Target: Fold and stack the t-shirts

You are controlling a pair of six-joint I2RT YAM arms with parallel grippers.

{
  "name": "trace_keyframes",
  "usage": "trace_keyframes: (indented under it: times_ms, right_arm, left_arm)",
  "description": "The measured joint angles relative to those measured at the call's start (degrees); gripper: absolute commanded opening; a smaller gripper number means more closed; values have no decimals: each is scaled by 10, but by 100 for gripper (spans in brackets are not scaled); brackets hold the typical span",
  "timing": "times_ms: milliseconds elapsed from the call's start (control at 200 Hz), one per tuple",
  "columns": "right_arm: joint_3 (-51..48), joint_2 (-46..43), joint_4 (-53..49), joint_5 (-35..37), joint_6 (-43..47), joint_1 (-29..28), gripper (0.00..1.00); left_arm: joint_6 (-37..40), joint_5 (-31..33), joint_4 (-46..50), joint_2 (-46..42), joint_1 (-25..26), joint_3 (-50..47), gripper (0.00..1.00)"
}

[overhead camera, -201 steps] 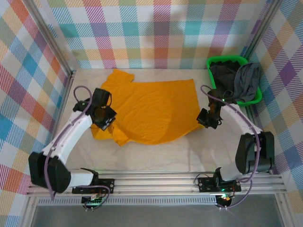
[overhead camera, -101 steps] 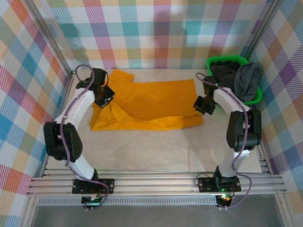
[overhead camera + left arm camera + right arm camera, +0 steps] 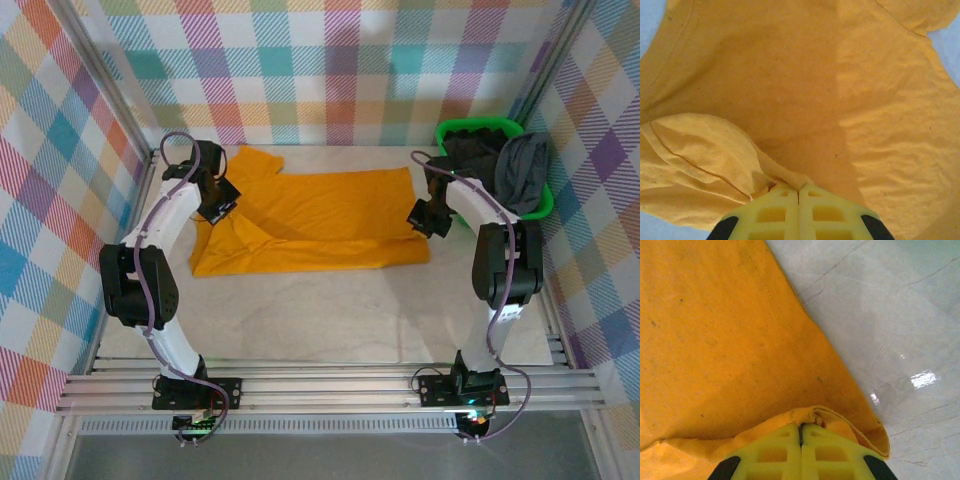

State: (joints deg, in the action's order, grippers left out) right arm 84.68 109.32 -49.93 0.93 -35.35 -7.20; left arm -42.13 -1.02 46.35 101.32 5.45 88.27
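Observation:
A mustard-orange t-shirt (image 3: pixel 320 215) lies folded lengthwise across the back of the table. My left gripper (image 3: pixel 217 205) is shut on a pinch of its cloth at the left side, above the lower layer (image 3: pixel 840 90). At the right edge my right gripper (image 3: pixel 424 220) is shut on the hem (image 3: pixel 810 416), with the cloth doubled over beneath it (image 3: pixel 715 330). A mid grey t-shirt (image 3: pixel 522 170) and a near-black one (image 3: pixel 470 160) lie heaped in the basket.
The bright green plastic basket (image 3: pixel 478 126) stands at the back right corner against the plaid wall. Bare pale tabletop (image 3: pixel 330 320) stretches from the shirt to the front rail. One sleeve (image 3: pixel 250 162) pokes out at the back left.
Both grippers carried the shirt's near edge away from me toward the back, folding it over itself. Over the last half second they moved only slightly farther back.

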Motion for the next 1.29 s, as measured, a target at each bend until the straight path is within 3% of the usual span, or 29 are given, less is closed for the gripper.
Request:
trace_keyframes:
  times_ms: [665,905,950,1010,1065,1090,1200,1295]
  right_arm:
    - [42,34,-3,16,-15,0,0]
    - [75,71,-7,14,-17,1,0]
    - [84,79,-7,14,-17,1,10]
    - [94,87,-8,10,-19,3,27]
    - [102,90,-11,6,-14,5,37]
    - [104,90,-12,5,-16,6,40]
    - [101,83,-10,1,-11,9,46]
    - [57,43,2,-3,-10,8,46]
  left_arm:
    - [0,37,17,2,-22,7,0]
    - [5,24,14,49,-24,28,0]
    - [10,21,14,66,-26,40,0]
    - [15,20,15,86,-30,58,24]
    - [17,20,16,97,-32,70,46]
    - [19,21,16,99,-33,73,52]
    - [19,31,20,94,-37,74,53]
    - [15,36,10,52,-38,24,46]
